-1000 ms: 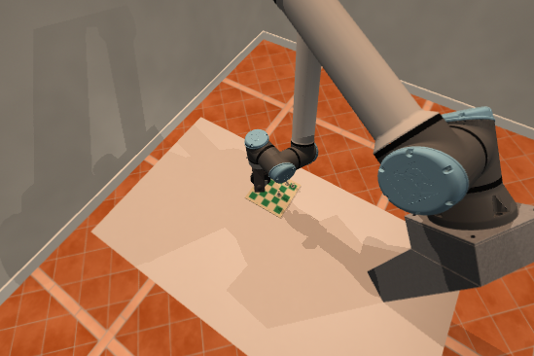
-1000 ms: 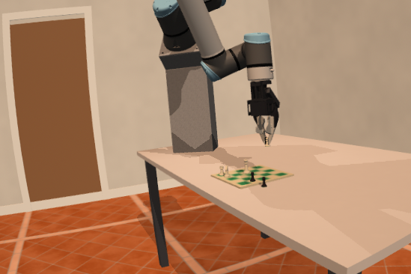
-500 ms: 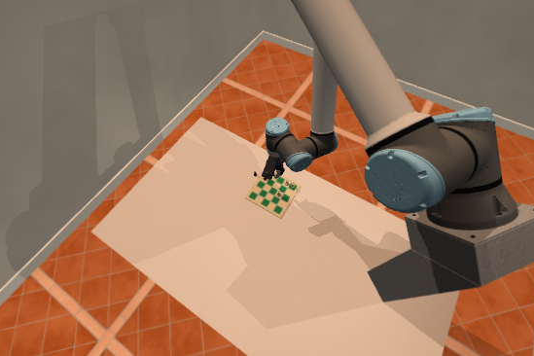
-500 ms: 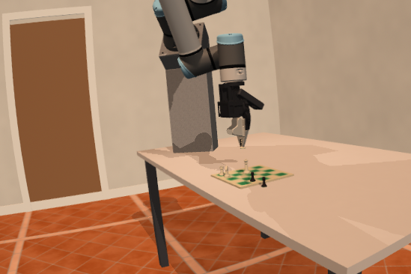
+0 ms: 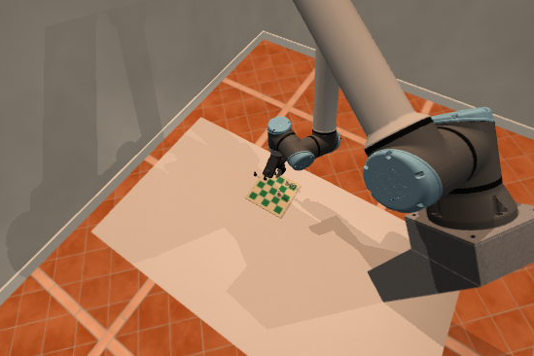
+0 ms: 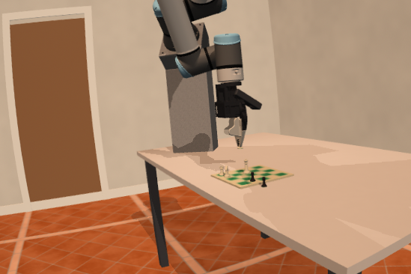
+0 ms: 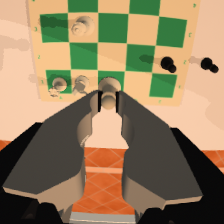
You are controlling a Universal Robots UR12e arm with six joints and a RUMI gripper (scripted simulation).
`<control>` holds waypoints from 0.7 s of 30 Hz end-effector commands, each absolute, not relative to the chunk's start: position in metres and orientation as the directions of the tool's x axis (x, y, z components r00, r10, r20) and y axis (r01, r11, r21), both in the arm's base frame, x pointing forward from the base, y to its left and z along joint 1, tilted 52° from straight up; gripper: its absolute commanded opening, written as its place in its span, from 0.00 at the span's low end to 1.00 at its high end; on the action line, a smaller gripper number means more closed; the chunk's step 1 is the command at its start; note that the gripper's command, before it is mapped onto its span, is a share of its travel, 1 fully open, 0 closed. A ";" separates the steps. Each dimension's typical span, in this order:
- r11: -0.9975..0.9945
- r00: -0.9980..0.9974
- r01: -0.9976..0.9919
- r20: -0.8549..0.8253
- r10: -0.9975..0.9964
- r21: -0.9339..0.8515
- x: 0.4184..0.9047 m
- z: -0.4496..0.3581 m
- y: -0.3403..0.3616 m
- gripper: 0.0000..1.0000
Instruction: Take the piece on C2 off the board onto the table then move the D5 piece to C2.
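Top view: a high, distant camera behind the arm's base (image 5: 488, 263) looks obliquely down; the board (image 5: 273, 195) appears small at frame centre on the table (image 5: 187, 243). Exterior view: a camera near table height, set off one table corner, faces the back wall and door (image 6: 54, 108), with the board (image 6: 226, 178) at mid-distance, centre frame. Wrist view: a camera mounted on the gripper (image 7: 107, 100) looks down past its fingers, very near, the board (image 7: 115, 55) filling the upper frame. All three views share the board and gripper.
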State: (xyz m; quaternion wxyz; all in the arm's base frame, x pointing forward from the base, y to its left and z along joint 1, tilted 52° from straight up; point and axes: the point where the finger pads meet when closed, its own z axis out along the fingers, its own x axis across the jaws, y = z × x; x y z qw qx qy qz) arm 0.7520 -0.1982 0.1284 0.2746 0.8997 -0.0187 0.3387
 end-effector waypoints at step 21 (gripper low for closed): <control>-0.849 0.770 -0.220 0.620 0.152 0.480 0.792 0.088 -0.232 0.00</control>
